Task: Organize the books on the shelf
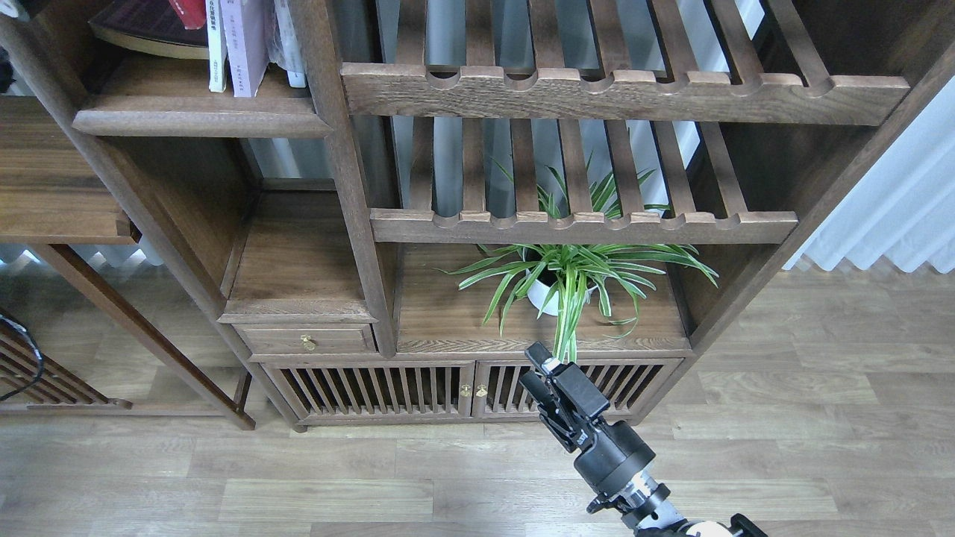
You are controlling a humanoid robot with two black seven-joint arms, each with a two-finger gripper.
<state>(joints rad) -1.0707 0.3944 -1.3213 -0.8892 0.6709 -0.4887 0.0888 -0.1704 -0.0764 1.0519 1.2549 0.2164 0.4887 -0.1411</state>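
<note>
The shelf [201,119] is the dark-brown board with a rounded front edge at the top left. On it, a dark red book [188,10] stands upright, its top cut off by the frame. To its right stand a thin white-spined book [216,45] and a lavender-and-white book [246,45]. No yellow-green cover shows. My right gripper [531,365] is low in the middle, in front of the cabinet doors, empty, with a narrow gap between its fingers. My left gripper is out of view.
A large maroon book [142,30] lies flat at the shelf's left. A plastic-wrapped white book [287,41] leans against the post. Slatted racks [619,93] fill the right bay above a potted spider plant [567,280]. A side table [52,216] stands at the left.
</note>
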